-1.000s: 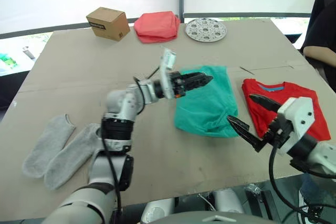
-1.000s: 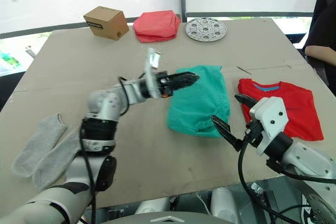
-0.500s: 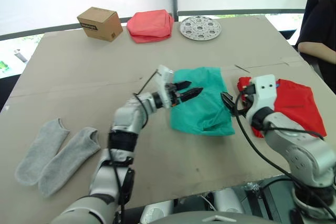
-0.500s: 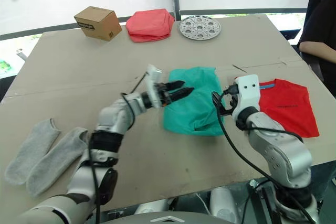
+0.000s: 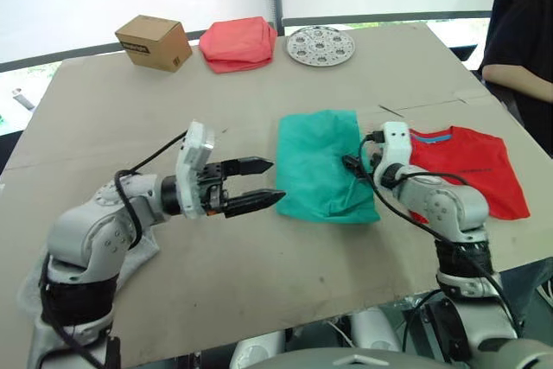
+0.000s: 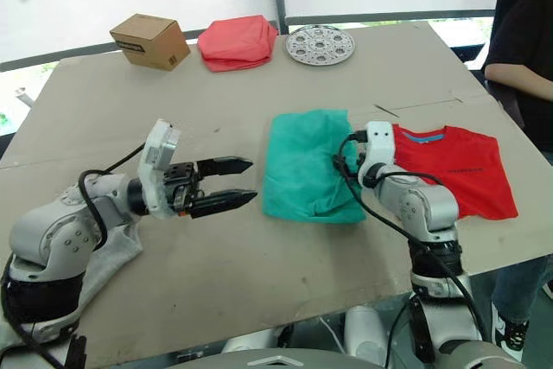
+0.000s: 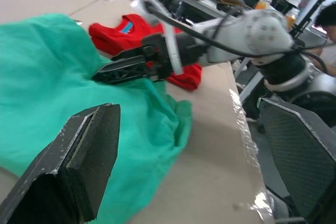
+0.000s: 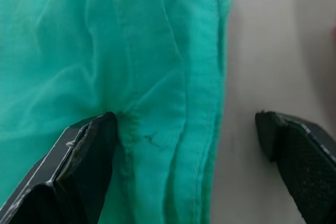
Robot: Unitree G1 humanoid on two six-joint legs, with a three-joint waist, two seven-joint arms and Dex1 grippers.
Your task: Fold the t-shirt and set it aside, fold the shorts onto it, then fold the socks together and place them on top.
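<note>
The teal shorts (image 5: 321,174) lie folded in the middle of the table. My right gripper (image 5: 352,165) is open at their right edge, with one finger (image 8: 86,156) on the fabric and the other (image 8: 294,148) over bare table. The red t-shirt (image 5: 471,170) lies flat just right of the shorts, behind my right arm. My left gripper (image 5: 276,181) is open and empty, a short way left of the shorts and pointing at them. A grey sock (image 6: 117,248) peeks out under my left arm; the rest of the socks are hidden.
At the far edge stand a cardboard box (image 5: 154,41), a folded salmon-pink cloth (image 5: 238,42) and a round perforated metal plate (image 5: 320,45). A person (image 5: 523,32) sits at the far right. The table's front edge (image 5: 285,321) runs close below both arms.
The camera has shifted. My left gripper has drawn back leftward off the shorts. My right gripper has come in from the right to the shorts' right edge.
</note>
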